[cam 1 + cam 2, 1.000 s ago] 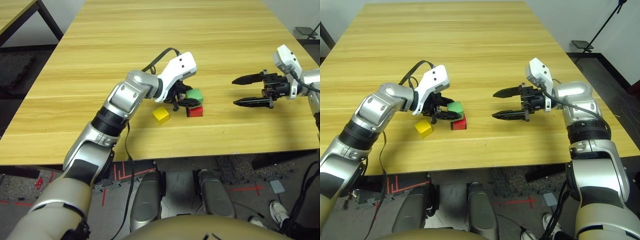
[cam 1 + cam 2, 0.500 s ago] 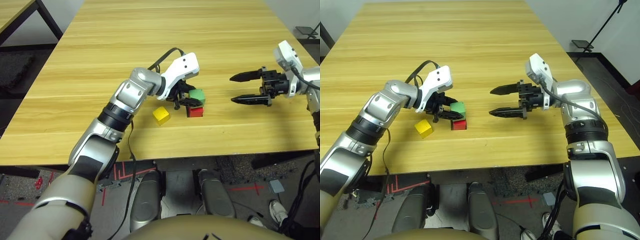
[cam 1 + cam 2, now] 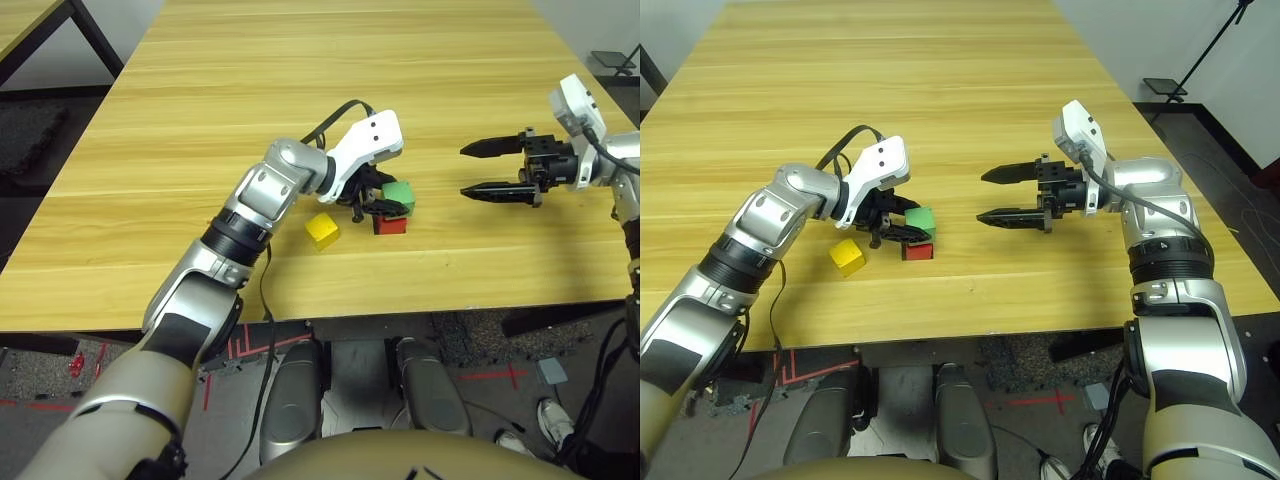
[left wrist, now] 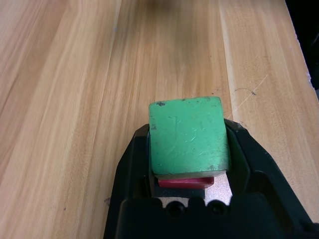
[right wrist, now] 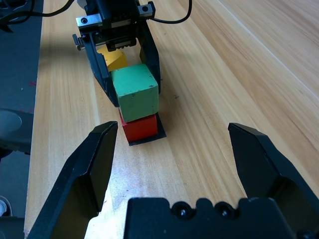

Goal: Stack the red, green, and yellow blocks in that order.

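Observation:
My left gripper (image 3: 384, 201) is shut on the green block (image 3: 398, 193), its black fingers (image 4: 134, 164) clamping two sides. The green block (image 5: 134, 91) rests on or just above the red block (image 5: 140, 127), set a little askew to it. The red block (image 3: 390, 224) stands on the table's near middle, on a flat black patch (image 5: 149, 140). The yellow block (image 3: 322, 230) lies on the wood just left of the red one, apart from it. My right gripper (image 3: 466, 170) hovers open to the right of the stack, fingertips pointing at it, holding nothing.
The wooden table (image 3: 300, 90) stretches bare behind and to both sides of the blocks. Its front edge (image 3: 330, 305) runs close below them. A black cable (image 3: 325, 115) loops from my left wrist.
My left gripper has carried the green block slightly right, more squarely over the red block. My right gripper has drifted a little farther back, still open.

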Controlling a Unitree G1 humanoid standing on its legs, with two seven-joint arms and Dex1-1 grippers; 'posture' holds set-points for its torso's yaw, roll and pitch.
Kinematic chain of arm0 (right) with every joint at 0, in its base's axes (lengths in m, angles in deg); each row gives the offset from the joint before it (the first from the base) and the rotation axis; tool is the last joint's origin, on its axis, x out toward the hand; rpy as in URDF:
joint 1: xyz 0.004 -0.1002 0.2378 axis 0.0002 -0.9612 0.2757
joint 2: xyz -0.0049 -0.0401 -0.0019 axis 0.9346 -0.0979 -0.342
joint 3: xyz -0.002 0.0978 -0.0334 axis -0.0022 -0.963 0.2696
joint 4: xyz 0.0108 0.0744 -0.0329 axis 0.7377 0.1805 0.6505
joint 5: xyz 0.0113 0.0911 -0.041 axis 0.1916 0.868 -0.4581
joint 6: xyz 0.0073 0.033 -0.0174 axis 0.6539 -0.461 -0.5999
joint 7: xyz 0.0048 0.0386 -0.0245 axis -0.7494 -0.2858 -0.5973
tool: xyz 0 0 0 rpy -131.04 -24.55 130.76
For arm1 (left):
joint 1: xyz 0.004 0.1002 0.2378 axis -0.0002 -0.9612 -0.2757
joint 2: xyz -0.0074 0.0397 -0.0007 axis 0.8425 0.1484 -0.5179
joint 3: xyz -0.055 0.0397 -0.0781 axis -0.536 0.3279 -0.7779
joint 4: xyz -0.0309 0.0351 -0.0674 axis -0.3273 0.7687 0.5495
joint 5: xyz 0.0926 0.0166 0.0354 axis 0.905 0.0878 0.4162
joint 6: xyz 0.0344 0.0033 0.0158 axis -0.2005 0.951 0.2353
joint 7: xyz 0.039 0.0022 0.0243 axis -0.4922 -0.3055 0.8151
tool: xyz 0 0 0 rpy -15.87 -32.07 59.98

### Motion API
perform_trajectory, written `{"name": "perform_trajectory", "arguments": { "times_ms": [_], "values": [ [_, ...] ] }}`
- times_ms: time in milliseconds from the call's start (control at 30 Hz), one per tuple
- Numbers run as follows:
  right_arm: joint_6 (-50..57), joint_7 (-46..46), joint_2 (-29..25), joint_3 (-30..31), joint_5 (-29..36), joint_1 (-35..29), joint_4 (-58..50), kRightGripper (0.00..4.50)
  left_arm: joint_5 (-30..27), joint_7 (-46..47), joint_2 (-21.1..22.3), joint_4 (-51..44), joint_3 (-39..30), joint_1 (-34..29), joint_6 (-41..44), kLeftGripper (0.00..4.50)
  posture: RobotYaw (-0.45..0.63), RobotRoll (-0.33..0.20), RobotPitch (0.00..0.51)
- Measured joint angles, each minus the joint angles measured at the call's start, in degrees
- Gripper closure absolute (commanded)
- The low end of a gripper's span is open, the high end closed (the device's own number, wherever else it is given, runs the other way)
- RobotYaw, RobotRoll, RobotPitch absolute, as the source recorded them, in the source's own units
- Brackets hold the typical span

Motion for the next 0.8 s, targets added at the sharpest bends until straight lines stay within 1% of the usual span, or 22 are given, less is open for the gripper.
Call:
{"name": "perform_trajectory", "arguments": {
  "times_ms": [333, 400, 567, 633, 667, 700, 800],
  "values": [
    [0.0, -0.9, 0.4, -0.3, 0.0, 0.2, 0.5, 0.0, 1.0, -1.2, 0.6, 0.1, 0.5, -0.6, -1.7, 2.41, 0.17, -0.052, 0.139],
    [0.0, -1.0, 0.6, -0.3, -0.1, 0.7, 1.1, 0.0, 1.0, -1.1, 0.6, 0.0, 0.4, -0.7, -1.7, 1.69, 0.18, -0.055, 0.136],
    [-0.5, -1.4, 1.1, -0.3, -0.2, 1.8, 2.1, 0.0, 1.1, -0.1, 0.4, 0.0, 0.1, -2.3, -2.7, 0.14, 0.2, -0.063, 0.125],
    [-0.6, -1.4, 1.4, -0.3, -0.3, 1.9, 2.2, 0.0, 1.0, 0.8, 0.7, -1.3, -1.1, -2.3, -2.6, 0.06, 0.21, -0.066, 0.122],
    [-0.7, -1.4, 1.6, -0.3, -0.4, 2.2, 2.5, 0.0, 0.6, 1.8, 1.6, -4.2, -2.5, -2.7, -0.8, 0.06, 0.22, -0.067, 0.12],
    [-0.7, -1.3, 1.7, -0.3, -0.6, 2.7, 2.9, 0.0, -0.2, 3.2, 4.1, -10.3, -4.8, -3.7, 3.7, 0.06, 0.22, -0.068, 0.119],
    [-1.0, -1.0, 1.5, -0.4, -0.8, 3.4, 3.8, 0.0, -1.3, 6.2, 8.6, -20.5, -9.8, -5.2, 12.5, 0.06, 0.24, -0.072, 0.113]
  ]
}}
